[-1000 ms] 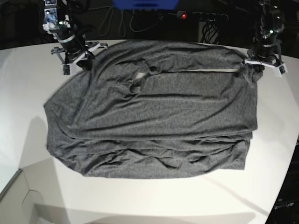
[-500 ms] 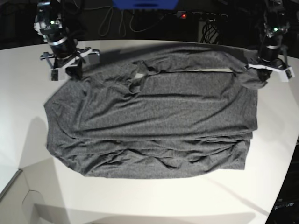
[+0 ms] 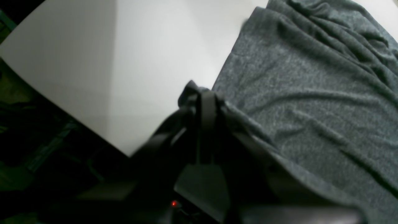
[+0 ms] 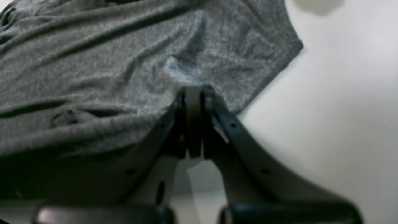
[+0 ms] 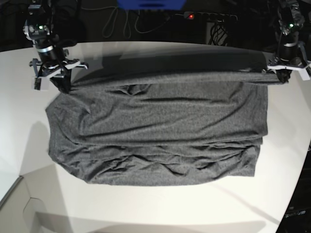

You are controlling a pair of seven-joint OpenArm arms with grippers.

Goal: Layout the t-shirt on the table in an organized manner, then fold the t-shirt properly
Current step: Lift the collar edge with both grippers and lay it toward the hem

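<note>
The dark grey t-shirt [image 5: 160, 131] lies spread across the white table [image 5: 146, 208], its lower part rumpled in folds. Its far edge is stretched into a taut raised band between my two grippers. My right gripper [image 5: 62, 83], at the base view's left, is shut on the shirt's far left corner; in the right wrist view the fingertips [image 4: 193, 93] pinch the grey cloth [image 4: 93, 62]. On the base view's right, my left gripper [image 5: 282, 75] is shut on the far right corner, with fabric [image 3: 311, 93] bunched around its closed tips [image 3: 203, 93].
Behind the table's far edge are a power strip with a red light [image 5: 191, 16], dark cables and a blue object [image 5: 150, 4]. The table's curved edge [image 3: 62, 102] runs close to my left gripper. Bare white tabletop [image 4: 342, 109] lies beside the right gripper.
Both grippers have moved outward, apart from each other, with the cloth held. The far edge of the shirt has been pulled straight and taut, and the crumpled opening near its top has closed.
</note>
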